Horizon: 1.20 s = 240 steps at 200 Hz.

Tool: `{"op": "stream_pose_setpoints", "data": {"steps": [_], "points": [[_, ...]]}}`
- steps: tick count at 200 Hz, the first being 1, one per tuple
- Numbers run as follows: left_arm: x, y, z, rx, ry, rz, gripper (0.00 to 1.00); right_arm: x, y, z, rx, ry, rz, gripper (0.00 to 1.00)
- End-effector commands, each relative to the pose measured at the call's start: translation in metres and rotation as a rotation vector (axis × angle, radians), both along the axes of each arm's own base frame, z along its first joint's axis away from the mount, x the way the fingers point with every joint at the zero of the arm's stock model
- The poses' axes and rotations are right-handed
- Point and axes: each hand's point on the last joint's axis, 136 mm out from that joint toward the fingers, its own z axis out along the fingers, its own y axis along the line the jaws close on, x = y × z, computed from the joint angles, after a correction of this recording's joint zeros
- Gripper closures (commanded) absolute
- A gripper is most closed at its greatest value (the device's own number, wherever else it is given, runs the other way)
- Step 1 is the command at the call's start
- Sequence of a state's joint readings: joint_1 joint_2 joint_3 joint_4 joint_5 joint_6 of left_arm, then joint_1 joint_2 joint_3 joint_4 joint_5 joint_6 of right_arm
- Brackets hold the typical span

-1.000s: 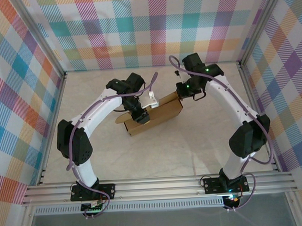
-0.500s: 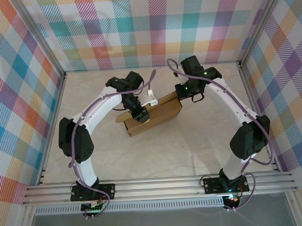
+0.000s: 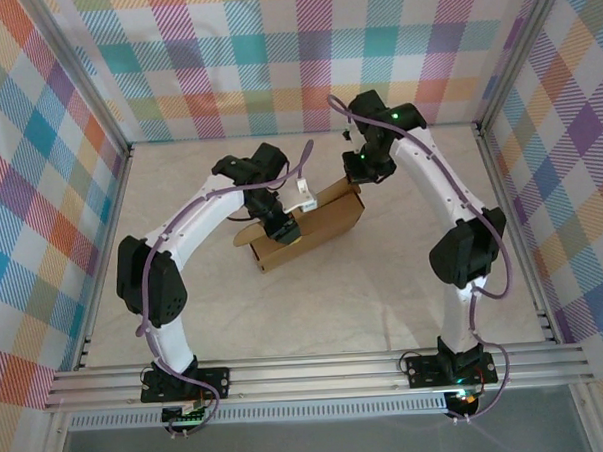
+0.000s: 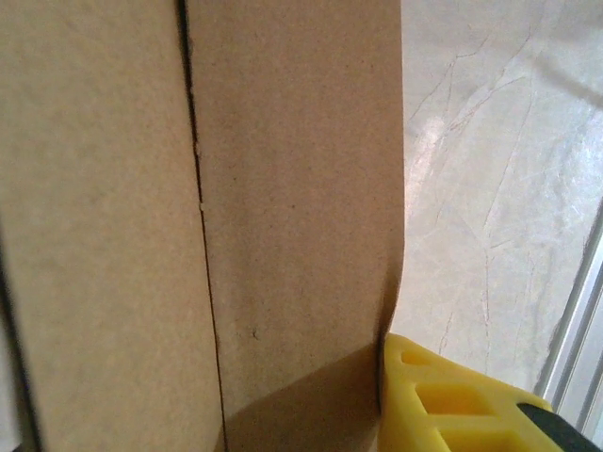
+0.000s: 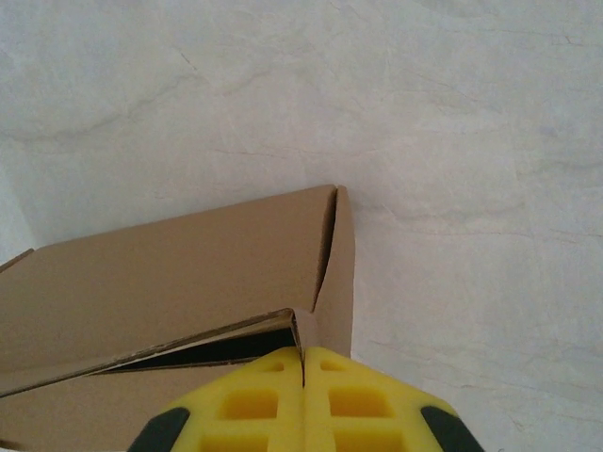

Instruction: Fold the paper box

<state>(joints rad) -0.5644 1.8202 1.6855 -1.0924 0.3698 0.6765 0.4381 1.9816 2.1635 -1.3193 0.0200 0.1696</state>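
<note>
Roughly mid-table, the paper box [image 3: 326,223] lies aslant, left end nearer, right end farther, on the pale table [image 3: 384,292]. It already reads as a shallow closed-looking shape. Left hand [image 3: 285,232] sits over the box's left part. From the left wrist, a broad cardboard panel stands right before the lens, and one yellow finger [image 4: 443,400] touches its right edge where the card curls slightly. The other finger is hidden behind the panel, so I cannot tell whether this hand grips the card or merely braces it. Right hand [image 3: 360,178] is at the far right corner of the box, its fingers [image 5: 245,405] closed on the thin card edge there. From the right wrist, a dark slit shows under the top panel beside that corner, so the lid is not fully seated there. Judgement: late in the task, closing step in hand, walls up, top flap left to seat. The next move probably calls for a downward push with the closed right hand on that raised corner while the left steadies the other end. Too much force could buckle the card.
</note>
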Motion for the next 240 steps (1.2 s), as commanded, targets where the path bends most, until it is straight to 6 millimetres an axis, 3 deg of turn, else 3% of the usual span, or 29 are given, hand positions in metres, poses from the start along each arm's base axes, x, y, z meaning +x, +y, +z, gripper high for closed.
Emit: {"op": "stream_pose_setpoints", "data": {"steps": [1, 54, 115, 140, 187, 240], "points": [[-0.022, -0.005, -0.03, 0.042, 0.061, -0.102, 0.71, 0.005, 0.001, 0.022, 0.035, -0.051, -0.027, 1.0], [-0.023, -0.003, -0.04, 0.076, 0.037, -0.128, 0.71, 0.011, -0.005, 0.029, 0.009, 0.011, -0.102, 1.0], [-0.026, 0.003, -0.054, 0.126, 0.022, -0.139, 0.71, 0.018, -0.001, 0.01, 0.029, 0.08, -0.15, 1.0], [-0.023, -0.002, -0.049, 0.103, 0.023, -0.12, 0.71, 0.016, 0.003, 0.009, 0.034, 0.061, -0.118, 1.0], [-0.019, -0.018, -0.014, -0.083, 0.13, -0.06, 0.72, 0.014, 0.008, 0.011, 0.093, -0.095, -0.053, 1.0], [-0.018, -0.025, -0.008, -0.096, 0.232, 0.007, 0.72, 0.006, 0.01, -0.003, 0.178, -0.177, -0.055, 1.0]]}}
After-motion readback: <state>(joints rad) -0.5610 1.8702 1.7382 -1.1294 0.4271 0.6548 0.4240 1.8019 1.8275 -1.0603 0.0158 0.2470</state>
